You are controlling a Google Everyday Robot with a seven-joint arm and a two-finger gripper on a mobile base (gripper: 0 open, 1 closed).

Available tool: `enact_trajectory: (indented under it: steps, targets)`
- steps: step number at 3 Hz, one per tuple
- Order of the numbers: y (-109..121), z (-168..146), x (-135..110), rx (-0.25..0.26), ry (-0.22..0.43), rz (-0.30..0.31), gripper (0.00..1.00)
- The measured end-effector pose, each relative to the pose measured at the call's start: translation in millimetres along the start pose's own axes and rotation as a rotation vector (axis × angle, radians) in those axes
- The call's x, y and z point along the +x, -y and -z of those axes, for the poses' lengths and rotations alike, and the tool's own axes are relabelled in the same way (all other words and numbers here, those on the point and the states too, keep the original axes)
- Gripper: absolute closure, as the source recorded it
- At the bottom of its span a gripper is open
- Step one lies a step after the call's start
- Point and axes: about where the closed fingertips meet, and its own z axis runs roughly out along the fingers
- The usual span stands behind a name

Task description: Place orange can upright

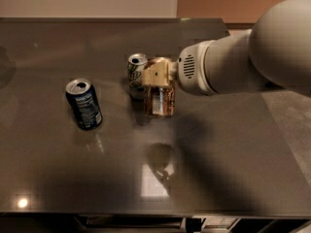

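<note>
The gripper [158, 77] sits at the top of the orange can [159, 101], near the middle of the dark table [233, 169], with the arm coming in from 3 o'clock. The can looks upright, probably for setting down, and the gripper grasps it. A white and green can [136, 73] stands just beside it at 10 o'clock, and a dark blue can [83, 104] stands well apart at 9 o'clock. No label is readable.
</note>
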Motion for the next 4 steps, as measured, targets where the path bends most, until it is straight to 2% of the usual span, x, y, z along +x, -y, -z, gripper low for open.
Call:
enact_trajectory:
  steps: [1, 2, 3, 4]
  targets:
    - [-7.4, -2.5, 1.6, 0.004, 0.001, 0.071, 1.0]
    - [-7.5, -2.5, 1.6, 0.004, 0.001, 0.071, 1.0]
    - [-10.1, -5.0, -2.1, 0.03, 0.004, 0.044, 1.0]
    - [-16.3, 1.2, -4.4, 0.087, -0.072, 0.018, 1.0]
